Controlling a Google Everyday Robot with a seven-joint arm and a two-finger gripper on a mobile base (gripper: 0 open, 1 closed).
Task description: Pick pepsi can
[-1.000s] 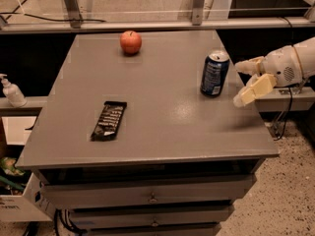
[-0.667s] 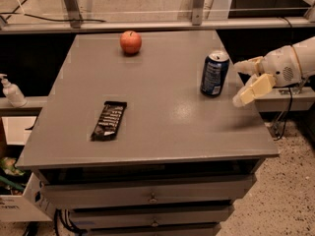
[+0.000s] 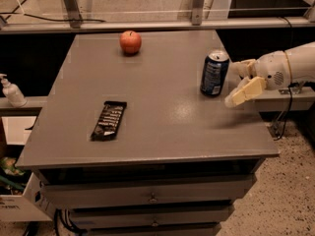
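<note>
The worktop [image 3: 162,127] is a grey, flat-topped cabinet with drawers below its front edge. It fills the centre of the camera view. A metal rail runs behind its far edge.

The robot arm [image 3: 295,63], white in colour, enters from the right edge of the view and reaches left across the worktop's right side. The end effector [image 3: 232,84] is at the arm's left end, above the right margin of the worktop. Its two fingers [image 3: 248,90] are apart, one higher and one lower, with the tips pointing toward the left. Nothing is held between them.

The pepsi can [image 3: 214,73] stands upright on the right half of the worktop, just beside the fingertips and to their left. Whether a fingertip touches the can cannot be determined.

A black snack bar wrapper [image 3: 109,120] lies flat on the left half, nearer the front edge and well apart from the can. A red apple [image 3: 130,42] sits near the far edge, left of centre.

A pump bottle [image 3: 11,91] stands on a ledge off the worktop's left side.
</note>
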